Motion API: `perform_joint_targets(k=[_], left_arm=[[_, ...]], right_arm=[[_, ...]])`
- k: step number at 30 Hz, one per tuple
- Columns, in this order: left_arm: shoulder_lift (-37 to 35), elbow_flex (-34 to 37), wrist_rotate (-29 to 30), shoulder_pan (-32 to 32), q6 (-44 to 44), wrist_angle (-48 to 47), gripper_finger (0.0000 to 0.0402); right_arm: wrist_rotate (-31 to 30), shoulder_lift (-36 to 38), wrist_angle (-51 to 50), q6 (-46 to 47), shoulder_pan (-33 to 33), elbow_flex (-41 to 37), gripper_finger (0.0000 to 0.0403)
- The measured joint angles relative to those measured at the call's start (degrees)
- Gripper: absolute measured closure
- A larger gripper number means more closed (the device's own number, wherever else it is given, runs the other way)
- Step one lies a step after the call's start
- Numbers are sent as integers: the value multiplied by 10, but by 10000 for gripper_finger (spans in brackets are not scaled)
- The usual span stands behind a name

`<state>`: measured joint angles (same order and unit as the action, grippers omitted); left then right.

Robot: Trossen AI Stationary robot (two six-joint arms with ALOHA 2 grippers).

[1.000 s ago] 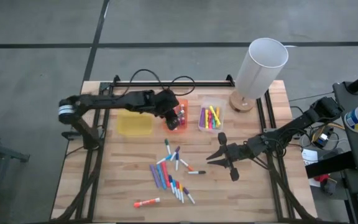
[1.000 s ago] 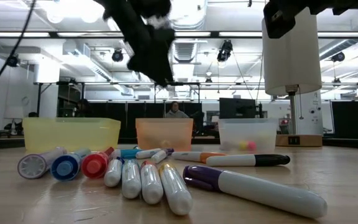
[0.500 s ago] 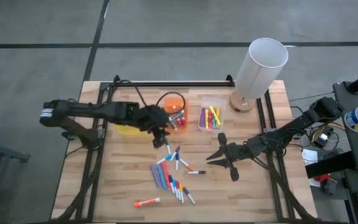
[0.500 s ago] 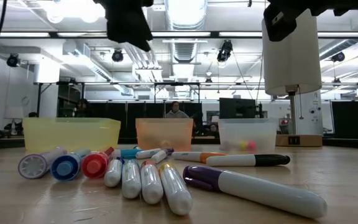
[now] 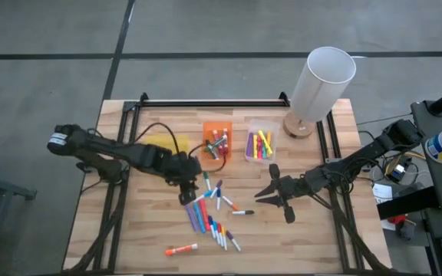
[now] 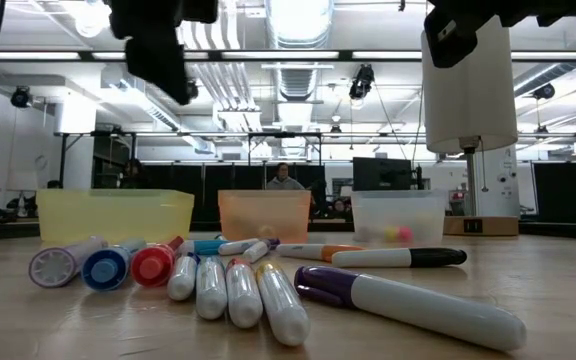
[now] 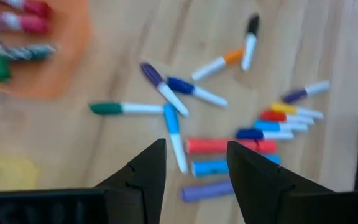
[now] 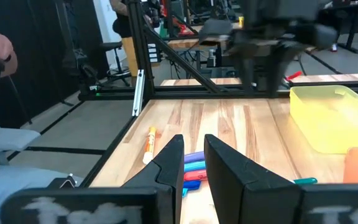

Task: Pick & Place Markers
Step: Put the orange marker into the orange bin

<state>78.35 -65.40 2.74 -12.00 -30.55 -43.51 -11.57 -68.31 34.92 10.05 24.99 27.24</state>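
Observation:
Several markers (image 5: 208, 213) lie loose in a cluster on the wooden table, with one orange-capped marker (image 5: 181, 249) apart near the near edge. My left gripper (image 5: 189, 190) hovers open and empty above the cluster's left part. In the left wrist view my left gripper (image 7: 194, 149) looks down past its fingers at a red marker (image 7: 229, 146) and blue, purple and green ones. My right gripper (image 5: 261, 192) waits nearly closed to the right of the cluster, high over the table; in its wrist view my right gripper (image 8: 193, 146) touches nothing.
An orange bin (image 5: 216, 129) holding red and green markers, a clear bin (image 5: 260, 157) with yellow and pink ones, and a yellow bin (image 5: 169, 142) stand in a row behind the cluster. A white lamp (image 5: 321, 84) stands at the far right. Bare wood lies near the near edge.
My left gripper has swung away from above the orange bin, toward the table's near edge and slightly left, and now hangs over the loose markers. The orange bin is uncovered again. The markers on the table have not moved.

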Motion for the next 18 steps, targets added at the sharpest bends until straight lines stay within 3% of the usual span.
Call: perform_joint_targets(k=[6,11,18], left_arm=[[0,28,-25,-61,-37,0,239],[0,58,-35,-83,-125,14,239],[0,104,-35,-131,-164,128,239]], right_arm=[[0,0,-1,-2,0,0,344],[0,0,-1,0,0,0,344],[0,0,-1,5,0,1,344]])
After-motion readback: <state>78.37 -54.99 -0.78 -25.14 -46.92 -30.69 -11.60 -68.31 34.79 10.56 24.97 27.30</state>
